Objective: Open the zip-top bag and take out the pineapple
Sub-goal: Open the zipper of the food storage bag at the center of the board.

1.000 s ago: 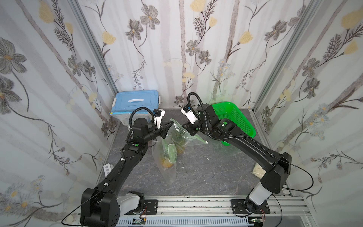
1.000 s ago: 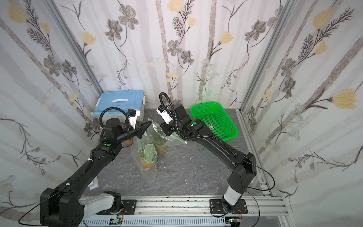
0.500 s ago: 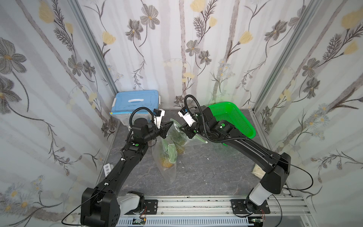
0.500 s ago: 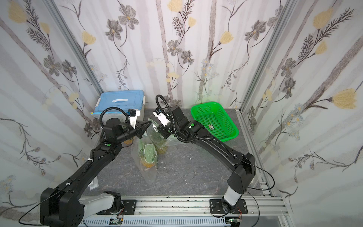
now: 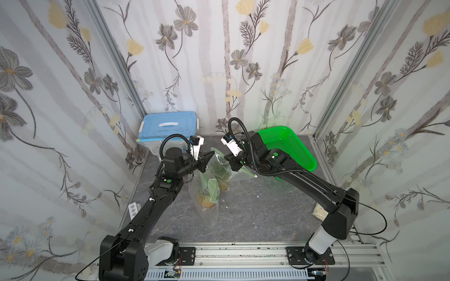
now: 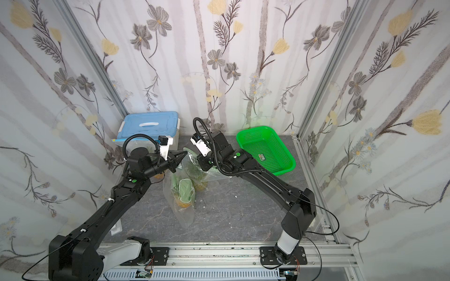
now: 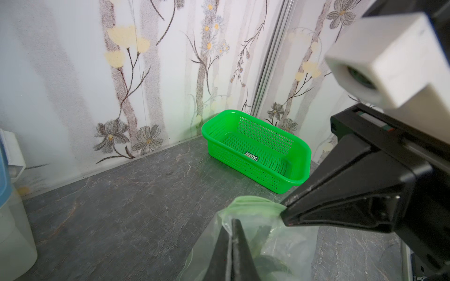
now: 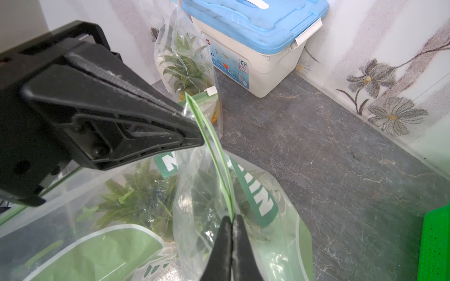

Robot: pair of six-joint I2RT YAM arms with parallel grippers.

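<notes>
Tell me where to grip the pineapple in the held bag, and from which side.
Take the leafy crown, coming from above through the mouth of the zip-top bag: the leaves seem to lie nearest the green zip strip, with the fruit deeper below.

I'm pinching the green zip strip of the clear, green-printed zip-top plastic bag with my right gripper, jaws pressed together on it. The left gripper is clamping the same strip further along. A spiky green pineapple crown is showing through the plastic.
</notes>
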